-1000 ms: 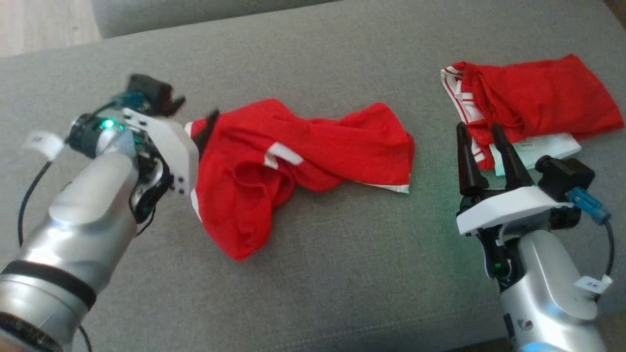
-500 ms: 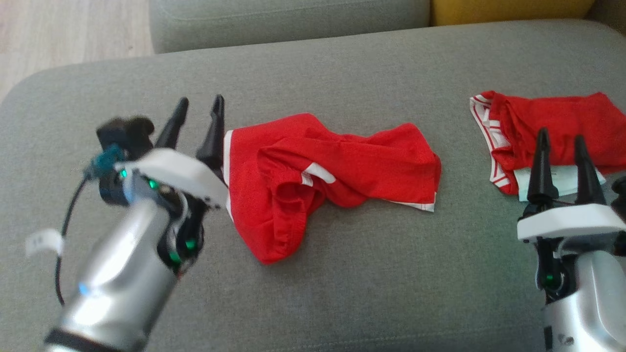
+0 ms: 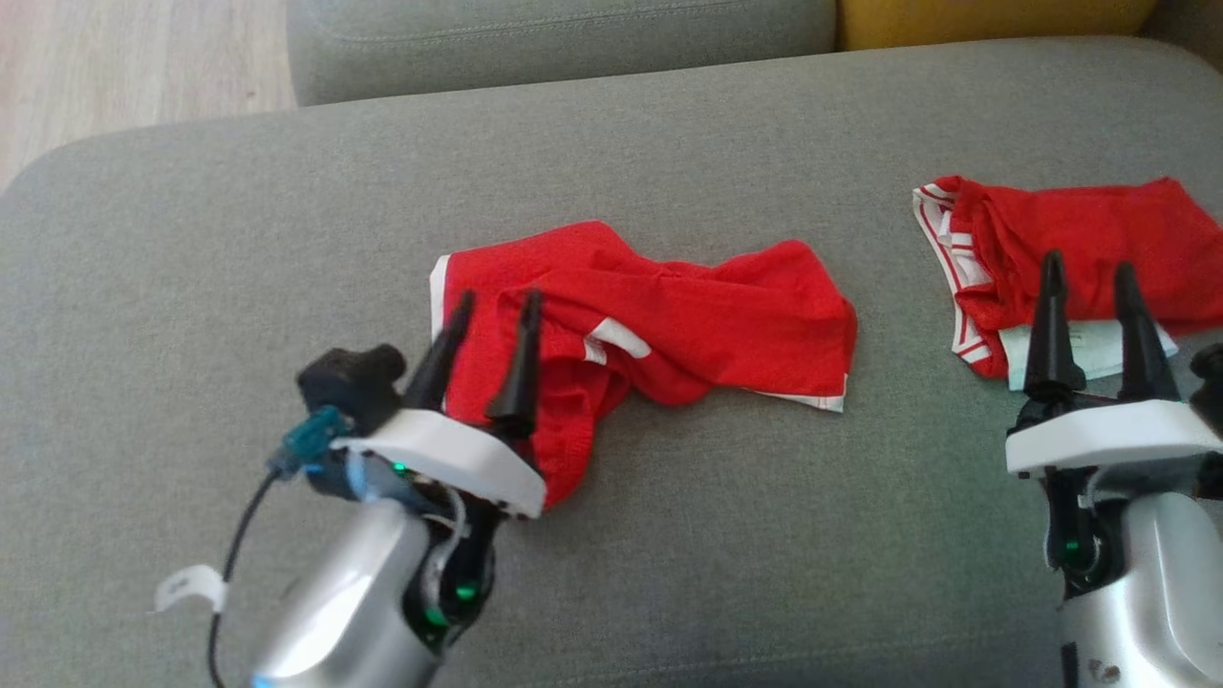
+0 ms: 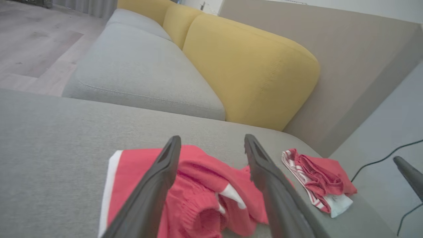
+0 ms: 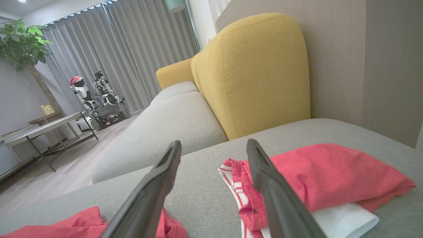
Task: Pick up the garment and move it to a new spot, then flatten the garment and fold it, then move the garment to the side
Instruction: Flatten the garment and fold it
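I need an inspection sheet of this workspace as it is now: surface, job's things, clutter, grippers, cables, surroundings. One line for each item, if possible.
Surface: grey sofa seat, flat.
Job's things: red garment, crumpled, in the middle of the seat.
Clutter: second red garment at the right, lying on a white cloth.
Grippers: left gripper open, over the garment's near left part, contact unclear; right gripper open, empty, before the second garment.
Cables: black cable at the left arm; another cable beyond the seat.
Surroundings: yellow backrest, wood floor, grey curtains, plant.
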You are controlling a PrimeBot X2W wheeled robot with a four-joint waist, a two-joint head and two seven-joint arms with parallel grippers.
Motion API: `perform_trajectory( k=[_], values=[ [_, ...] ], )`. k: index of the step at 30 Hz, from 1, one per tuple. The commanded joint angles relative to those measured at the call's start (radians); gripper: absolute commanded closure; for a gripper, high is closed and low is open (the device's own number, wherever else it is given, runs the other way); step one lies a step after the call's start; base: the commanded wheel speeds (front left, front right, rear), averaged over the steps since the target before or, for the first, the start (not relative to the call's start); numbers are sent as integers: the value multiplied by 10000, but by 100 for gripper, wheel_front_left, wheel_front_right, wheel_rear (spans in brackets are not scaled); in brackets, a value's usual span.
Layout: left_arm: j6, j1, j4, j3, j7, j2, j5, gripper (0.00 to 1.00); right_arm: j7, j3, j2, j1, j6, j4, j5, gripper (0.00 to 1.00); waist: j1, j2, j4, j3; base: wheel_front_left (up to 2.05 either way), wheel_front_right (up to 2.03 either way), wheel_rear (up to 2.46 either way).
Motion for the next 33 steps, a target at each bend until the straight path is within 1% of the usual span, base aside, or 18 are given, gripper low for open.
perform_trajectory(
  k=[1,5,10,12,16,18,24,33],
  values=[
    [-137,-419,-199,204,-119,-74,70,0,34,317,-22,-92,-9,-367,37,0,0,0,-56,35,0,0,0],
    [-424,-415,-99,-316,210,-410,-56,0,34,395,-22,-100,-9,-279,99,0,0,0,-148,118,0,0,0],
    [-412,-352,49,-798,719,-629,-151,0,5,500,-22,-141,-9,-153,133,0,0,0,-238,186,0,0,0],
    [-311,-296,162,-947,964,-721,-255,0,-13,540,-22,-167,-9,-86,149,0,0,0,-280,212,0,0,0],
    [165,-263,582,-934,1205,-824,-379,0,-63,612,-22,-237,-9,47,176,0,0,0,-367,266,0,0,0],
    [247,-323,798,-878,1225,-866,-494,0,-82,644,-22,-274,-9,100,185,0,0,0,-406,301,0,0,0],
    [259,-705,1608,-764,1114,-934,-664,0,-112,706,-22,-375,-9,231,159,0,0,0,-543,391,0,0,0],
    [50,-1163,2551,-737,679,-1015,-985,0,-153,764,-22,-464,-9,353,123,0,0,0,-762,473,0,0,0]
  ],
)
